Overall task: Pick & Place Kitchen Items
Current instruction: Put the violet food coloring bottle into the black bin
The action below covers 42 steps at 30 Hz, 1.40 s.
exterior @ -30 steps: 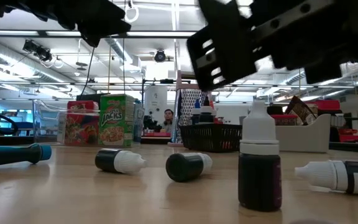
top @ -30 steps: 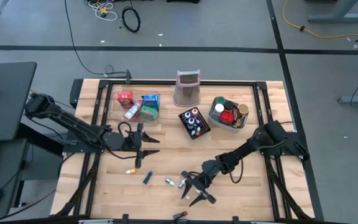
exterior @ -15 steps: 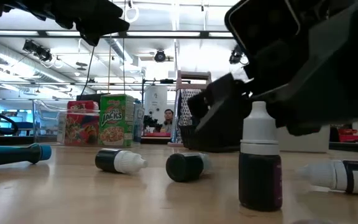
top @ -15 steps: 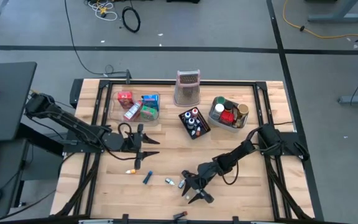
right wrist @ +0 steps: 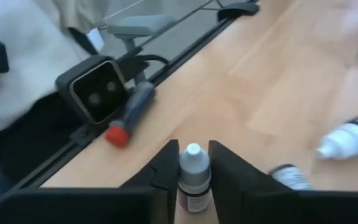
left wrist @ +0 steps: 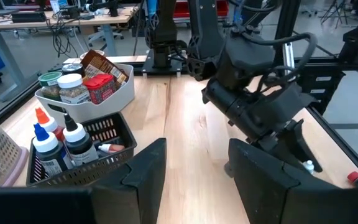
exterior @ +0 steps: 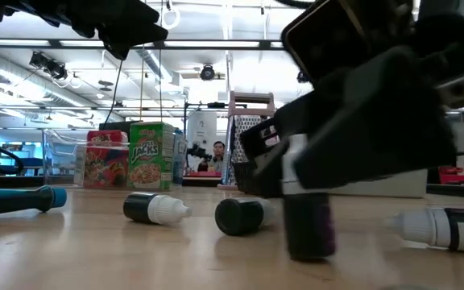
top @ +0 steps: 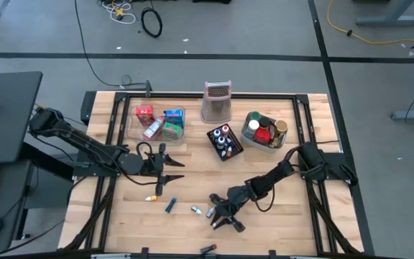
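Both arms are matte black, built of jointed tubular links with blocky housings at the wrists; thin black cables loop loosely beside the left arm (top: 85, 147) and the right arm (top: 293, 169). The left gripper (left wrist: 194, 171) ends in two broad, flat, dark grey fingers with angular bevelled faces. The right gripper (right wrist: 193, 171) has matching dark fingers, narrow and wedge-shaped at the tips.

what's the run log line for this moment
right claw: around upright dropper bottle, front of table | left claw: open, waiting mid-table | bottle standing
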Available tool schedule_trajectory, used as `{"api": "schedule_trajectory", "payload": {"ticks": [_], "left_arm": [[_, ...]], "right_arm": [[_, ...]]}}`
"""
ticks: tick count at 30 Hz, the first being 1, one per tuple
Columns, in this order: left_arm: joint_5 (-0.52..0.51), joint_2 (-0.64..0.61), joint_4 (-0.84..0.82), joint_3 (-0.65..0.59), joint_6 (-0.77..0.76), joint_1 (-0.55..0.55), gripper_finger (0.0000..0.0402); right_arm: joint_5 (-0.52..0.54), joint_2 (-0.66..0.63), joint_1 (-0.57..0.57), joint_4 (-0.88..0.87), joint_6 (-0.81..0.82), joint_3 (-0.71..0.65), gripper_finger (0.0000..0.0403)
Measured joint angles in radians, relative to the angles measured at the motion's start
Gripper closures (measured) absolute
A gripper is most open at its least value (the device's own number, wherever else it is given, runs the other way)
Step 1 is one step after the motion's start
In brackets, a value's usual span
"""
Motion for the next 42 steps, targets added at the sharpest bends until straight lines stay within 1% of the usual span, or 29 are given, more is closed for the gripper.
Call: {"api": "schedule_trajectory", "payload": {"ticks": [1,5,9,11,14,16,18,21,24,27,29,31,34,38,39,42], "left_arm": [[0.0,0.0,0.0,0.0,0.0,0.0,0.0219],[0.0,0.0,0.0,0.0,0.0,0.0,0.0219],[0.0,0.0,0.0,0.0,0.0,0.0,0.0219],[0.0,0.0,0.0,0.0,0.0,0.0,0.0219],[0.0,0.0,0.0,0.0,0.0,0.0,0.0219],[0.0,0.0,0.0,0.0,0.0,0.0,0.0219],[0.0,0.0,0.0,0.0,0.0,0.0,0.0219],[0.0,0.0,0.0,0.0,-0.001,0.0,0.0219],[0.0,0.0,-0.001,0.0,-0.001,0.0,0.0219],[0.0,0.0,0.0,0.0,-0.001,0.0,0.0219],[0.0,0.0,0.0,0.0,0.0,0.0,0.0219],[0.0,0.0,0.0,0.0,0.0,0.0,0.0219],[0.0,0.0,0.001,0.0,-0.001,0.0,0.0219],[0.0,0.0,0.001,0.0,0.008,0.0,0.0219],[0.0,0.0,0.0,0.0,0.012,0.0,0.0219],[0.0,0.0,0.0,0.0,0.012,0.0,0.0219]], "right_arm": [[0.001,0.0,-0.005,0.003,0.01,0.0,0.0341],[0.003,-0.009,-0.022,0.037,0.084,0.0,0.0342],[0.003,-0.07,-0.042,0.042,0.127,-0.001,0.0338],[0.024,-0.117,-0.053,-0.004,0.141,-0.001,0.0332],[0.122,-0.212,-0.066,-0.149,0.124,-0.001,0.0333],[0.245,-0.288,-0.069,-0.274,0.121,0.0,0.0335],[0.4,-0.364,-0.068,-0.419,0.131,0.0,0.0335],[0.615,-0.483,-0.068,-0.673,0.225,0.0,0.0329],[0.839,-0.576,-0.068,-0.903,0.308,0.0,0.0327],[1.083,-0.621,-0.075,-1.047,0.389,0.0,0.0325],[1.232,-0.62,-0.087,-1.099,0.449,0.0,0.0325],[1.31,-0.608,-0.108,-1.14,0.49,-0.001,0.0325],[1.304,-0.579,-0.148,-1.147,0.516,-0.007,0.0324],[1.267,-0.55,-0.207,-1.041,0.471,-0.043,0.0324],[1.245,-0.542,-0.225,-1.013,0.464,-0.055,0.0324],[1.116,-0.528,-0.274,-0.95,0.461,-0.086,0.0323]]}}
